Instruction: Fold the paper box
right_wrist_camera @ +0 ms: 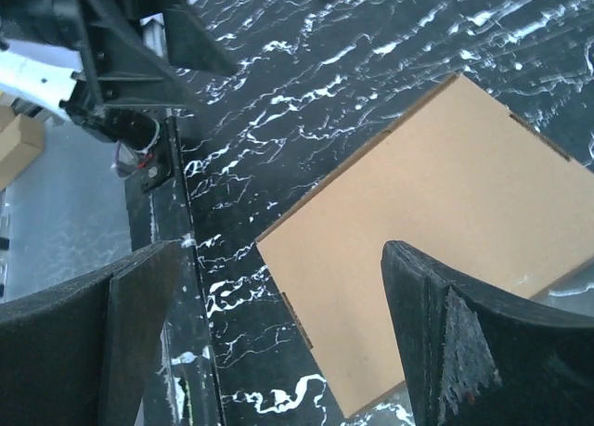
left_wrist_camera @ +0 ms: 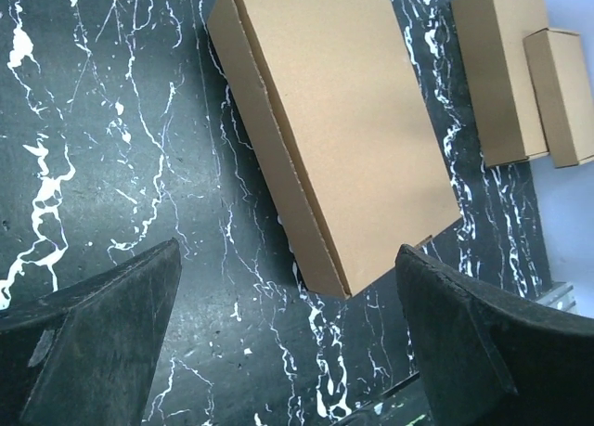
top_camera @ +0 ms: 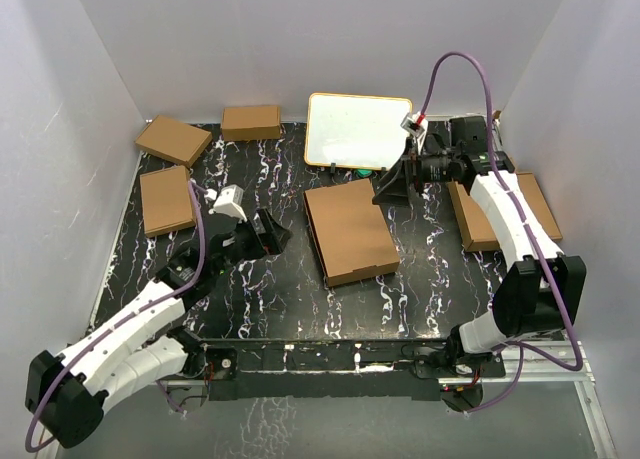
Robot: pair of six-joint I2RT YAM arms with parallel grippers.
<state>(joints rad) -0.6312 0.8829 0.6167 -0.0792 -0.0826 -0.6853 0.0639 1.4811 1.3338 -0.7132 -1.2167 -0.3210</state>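
Observation:
The paper box [top_camera: 350, 231] lies folded as a flat brown rectangle in the middle of the black marbled table. It also fills the upper part of the left wrist view [left_wrist_camera: 343, 120] and the right half of the right wrist view [right_wrist_camera: 436, 240]. My left gripper [top_camera: 270, 235] hovers to the left of it, apart from it and open, with only bare table between its fingers [left_wrist_camera: 288, 352]. My right gripper [top_camera: 392, 187] hangs above the box's far right corner, open, with nothing in its jaws [right_wrist_camera: 278, 342]; the box's corner shows below them.
Smaller ready-folded brown boxes sit at the far left [top_camera: 173, 139], the back [top_camera: 250, 122], the left [top_camera: 166, 200] and under the right arm [top_camera: 500, 214]. A white-faced board [top_camera: 357, 129] lies at the back. White walls enclose the table on three sides.

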